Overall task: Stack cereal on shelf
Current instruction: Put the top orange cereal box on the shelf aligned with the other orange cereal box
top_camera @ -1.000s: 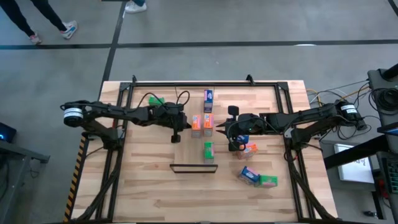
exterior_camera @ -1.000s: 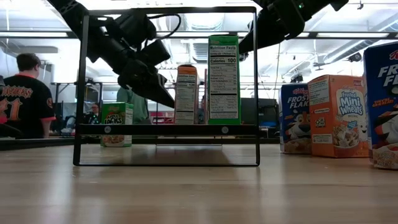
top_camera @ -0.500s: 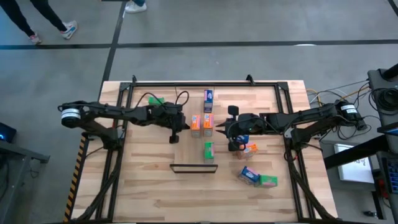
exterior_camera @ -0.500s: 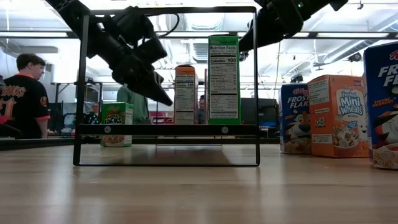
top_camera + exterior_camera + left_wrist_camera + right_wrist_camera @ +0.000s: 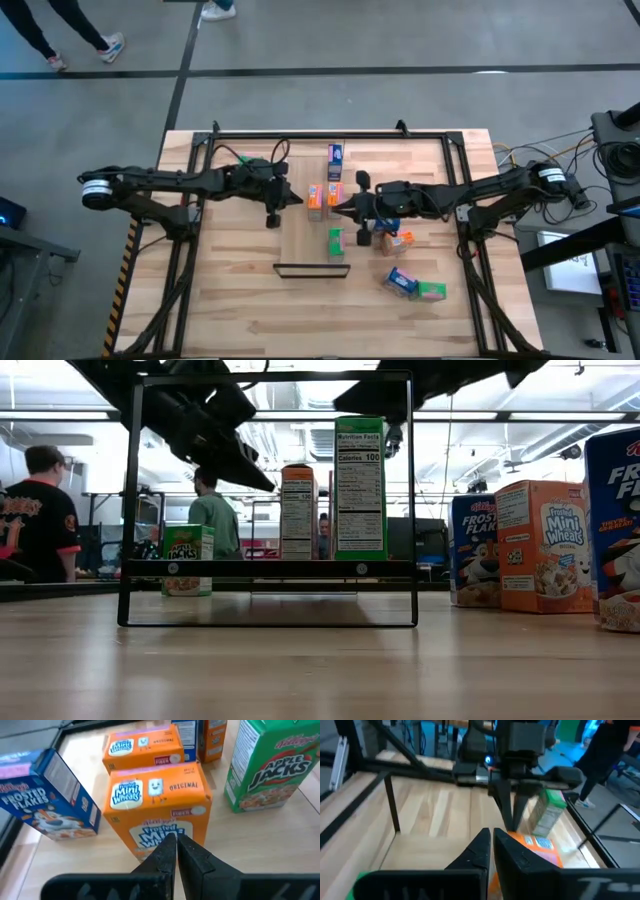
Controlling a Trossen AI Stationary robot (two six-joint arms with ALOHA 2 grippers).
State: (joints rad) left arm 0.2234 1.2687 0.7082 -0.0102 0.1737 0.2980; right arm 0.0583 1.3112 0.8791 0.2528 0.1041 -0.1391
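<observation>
Both grippers are pinched fully shut and neither holds a box. The left gripper point(image 5: 271, 218) hangs above the table left of the centre column of cereal; its wrist view shows its fingertips point(image 5: 176, 851) closed together and aimed at an orange Frosted Mini-Wheats box point(image 5: 159, 808), with a second orange Mini-Wheats box point(image 5: 143, 747) just behind it, a blue Frosted Flakes box point(image 5: 47, 795) to one side and a green Apple Jacks box point(image 5: 269, 767) to the other. The right gripper point(image 5: 345, 205) reaches in from the right toward the same orange pair point(image 5: 324, 197), its tips likewise closed on nothing. Other cereal stands scattered: a blue box point(image 5: 337, 154) at the far end of the column, a green box point(image 5: 335, 240) nearer the front, an orange and blue group point(image 5: 392, 236) under the right arm, a blue and green pair point(image 5: 413, 287) lying near the front right, and another green box point(image 5: 250, 161) at the far left. The shelf frame point(image 5: 311, 269) sits at the near middle of the wooden table point(image 5: 230, 300), and from the low view it seems to carry the centre boxes, standing behind its rail. The risk, as I judge it, is crowding: two closed grippers converging on one tight cluster could knock the upright orange boxes over or collide, and shut fingers would shove a box rather than grasp it unless they open first.
</observation>
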